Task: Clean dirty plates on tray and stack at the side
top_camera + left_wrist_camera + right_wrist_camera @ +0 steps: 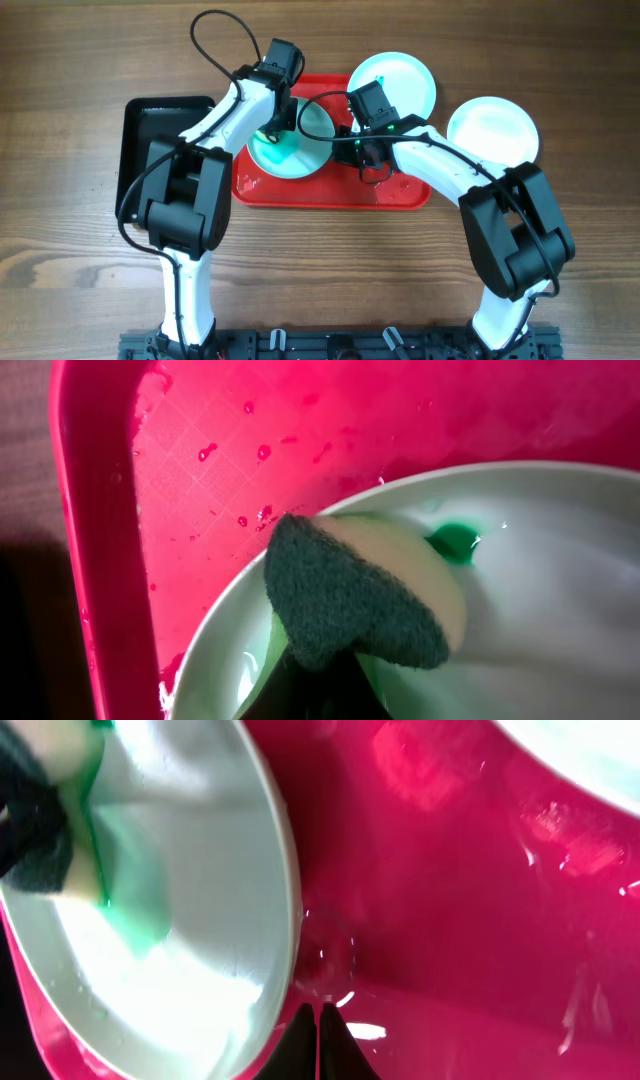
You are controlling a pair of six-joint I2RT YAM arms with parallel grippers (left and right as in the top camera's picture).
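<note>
One wooden table (80, 260) carries everything you see. A black tray (140, 125) lies at the left of the frame, and the red tray (400, 195) sits in the middle, its floor beaded with water drops (260, 452).

In the red tray's left half lies a pale aqua plate (300, 160) with a green smear (455, 542). A second aqua plate (400, 80) overlaps the tray's upper right corner. The white plate (492, 130) rests on the table to the right, off the tray.

Your left gripper (275, 125) reaches in from the upper left and is clamped on a sponge (350, 600), which is pressed onto the smeared plate. Your right gripper (320, 1035) sits low at that plate's right rim with its fingers drawn together. You cannot tell whether they pinch the rim.
</note>
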